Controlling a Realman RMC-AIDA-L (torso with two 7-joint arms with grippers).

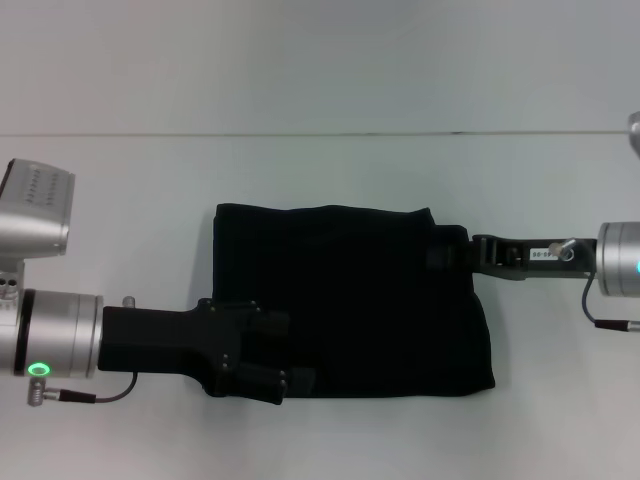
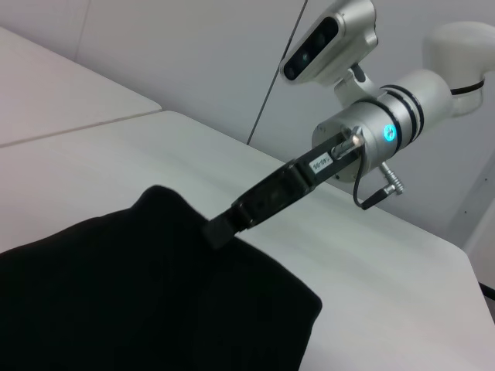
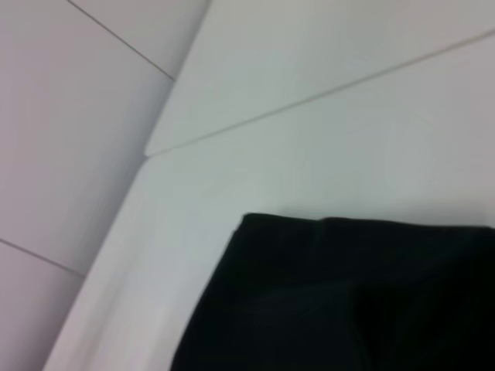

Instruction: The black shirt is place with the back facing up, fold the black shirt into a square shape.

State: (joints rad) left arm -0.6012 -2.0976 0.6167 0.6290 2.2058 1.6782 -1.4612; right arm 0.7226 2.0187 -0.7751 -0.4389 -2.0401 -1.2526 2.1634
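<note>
The black shirt (image 1: pixel 360 300) lies on the white table (image 1: pixel 320 170) as a folded, roughly rectangular shape. My left gripper (image 1: pixel 285 355) reaches in from the left over the shirt's near-left corner, black against black. My right gripper (image 1: pixel 447 250) comes in from the right at the shirt's far-right corner. In the left wrist view the right gripper (image 2: pixel 219 230) is a narrow bar, shut on the edge of the black shirt (image 2: pixel 139 294), and the cloth rises a little beside it. The right wrist view shows only a corner of the black shirt (image 3: pixel 348 301) on the table.
A seam (image 1: pixel 300 133) runs across the table behind the shirt. A wall (image 2: pixel 193 54) stands beyond the table's far edge. Bare white tabletop surrounds the shirt on every side.
</note>
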